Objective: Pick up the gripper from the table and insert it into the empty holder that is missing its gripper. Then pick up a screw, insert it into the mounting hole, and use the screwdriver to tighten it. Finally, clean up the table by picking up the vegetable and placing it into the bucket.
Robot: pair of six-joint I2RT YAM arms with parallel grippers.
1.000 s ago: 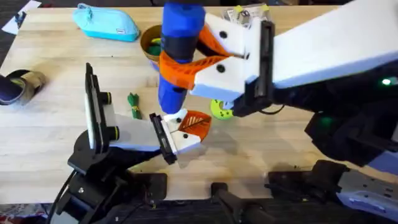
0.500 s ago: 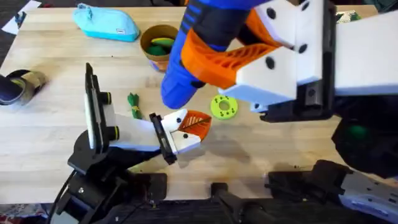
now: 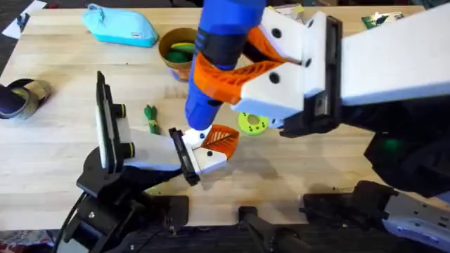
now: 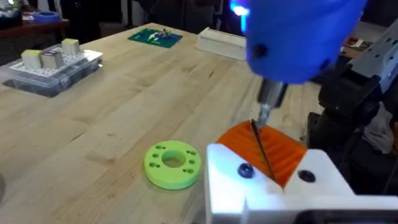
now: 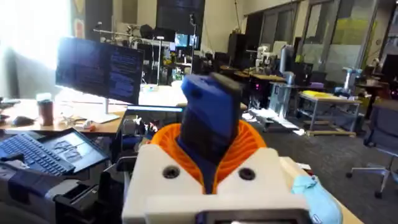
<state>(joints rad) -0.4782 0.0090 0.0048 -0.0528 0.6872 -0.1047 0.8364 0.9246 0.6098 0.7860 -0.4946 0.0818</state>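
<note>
The screwdriver (image 3: pixel 214 63) is bright blue with a darker navy band around its body, and an orange bracket (image 3: pixel 225 74) with slatted ribs clasps it. The right end effector (image 3: pixel 281 77) holding it is white with black screw heads. At centre frame the gripper (image 3: pixel 221 138) is orange and ribbed, set in the white holder (image 3: pixel 204 158) with its black end plate. A lime-green disc (image 3: pixel 252 123) with holes lies beside it. The vegetable (image 3: pixel 151 118) is dark green. The bucket (image 3: pixel 169 43), upper centre, is tan-orange with yellow-green contents. A light-blue pouch (image 3: pixel 121 24) sits upper left. The worktop (image 3: pixel 56 140) is pale wood grain.
</note>
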